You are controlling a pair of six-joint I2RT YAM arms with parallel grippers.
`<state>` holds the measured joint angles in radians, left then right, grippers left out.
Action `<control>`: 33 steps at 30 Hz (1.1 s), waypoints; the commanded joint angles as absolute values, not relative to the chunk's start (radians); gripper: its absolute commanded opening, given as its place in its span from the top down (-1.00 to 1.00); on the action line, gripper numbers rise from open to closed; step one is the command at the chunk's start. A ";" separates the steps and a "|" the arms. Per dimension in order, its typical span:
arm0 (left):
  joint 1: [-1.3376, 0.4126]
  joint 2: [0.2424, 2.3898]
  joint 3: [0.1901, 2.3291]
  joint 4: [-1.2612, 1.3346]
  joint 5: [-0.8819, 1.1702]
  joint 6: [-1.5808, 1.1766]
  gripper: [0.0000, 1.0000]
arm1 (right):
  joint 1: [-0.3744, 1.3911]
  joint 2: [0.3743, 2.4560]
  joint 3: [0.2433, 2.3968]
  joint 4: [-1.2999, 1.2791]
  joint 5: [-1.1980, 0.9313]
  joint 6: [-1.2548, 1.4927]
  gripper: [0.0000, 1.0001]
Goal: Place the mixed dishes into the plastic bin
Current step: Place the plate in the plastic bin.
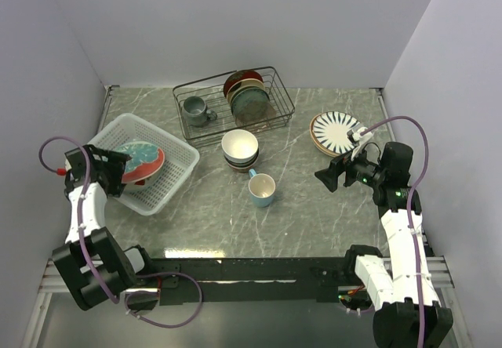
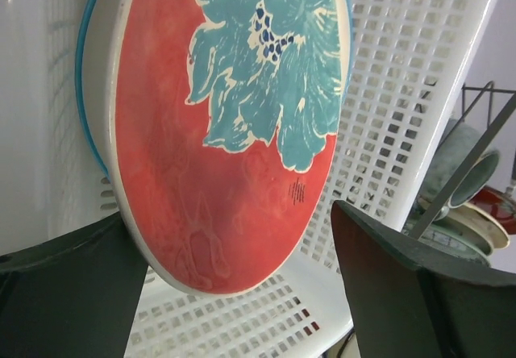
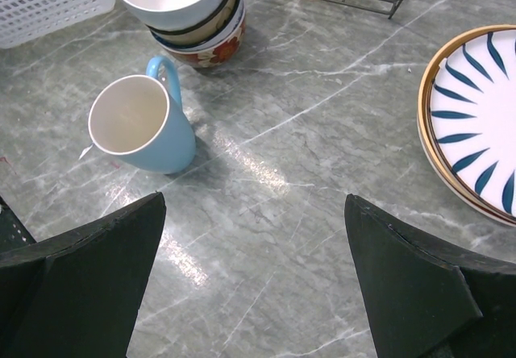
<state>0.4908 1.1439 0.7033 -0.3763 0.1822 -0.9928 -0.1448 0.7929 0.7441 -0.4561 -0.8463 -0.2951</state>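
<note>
The teal-floral red-rimmed plate (image 1: 141,160) leans tilted inside the white plastic bin (image 1: 176,177). In the left wrist view the plate (image 2: 234,132) fills the frame against the bin's lattice wall (image 2: 387,124). My left gripper (image 1: 118,172) is open at the plate's lower edge (image 2: 230,237), jaws wide apart. My right gripper (image 1: 326,177) is open and empty above bare table (image 3: 255,205). It hangs between the light blue mug (image 3: 141,124) and the white striped plate (image 3: 476,116), which lies on a tan plate (image 3: 425,136). The stacked bowls (image 1: 240,149) stand mid-table.
A black wire rack (image 1: 234,101) at the back holds a grey mug (image 1: 194,111) and upright red, green and brown plates (image 1: 247,93). Walls close in the table on the left, back and right. The mug (image 1: 262,190) stands just in front of the bowls.
</note>
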 commanded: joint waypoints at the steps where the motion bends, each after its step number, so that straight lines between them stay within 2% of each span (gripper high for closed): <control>1: 0.494 1.169 0.738 -0.554 0.158 -0.954 -0.88 | -0.152 0.773 0.746 -0.416 -0.844 -0.288 -1.00; 33: 0.489 1.243 0.982 -0.818 0.152 -0.917 -0.96 | -0.158 0.744 0.747 -0.416 -0.844 -0.287 -0.99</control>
<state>0.4850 1.2427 0.9157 -0.7914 0.1585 -0.9306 -0.1505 0.7597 0.7441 -0.4561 -0.8459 -0.2947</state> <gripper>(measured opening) 0.980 0.997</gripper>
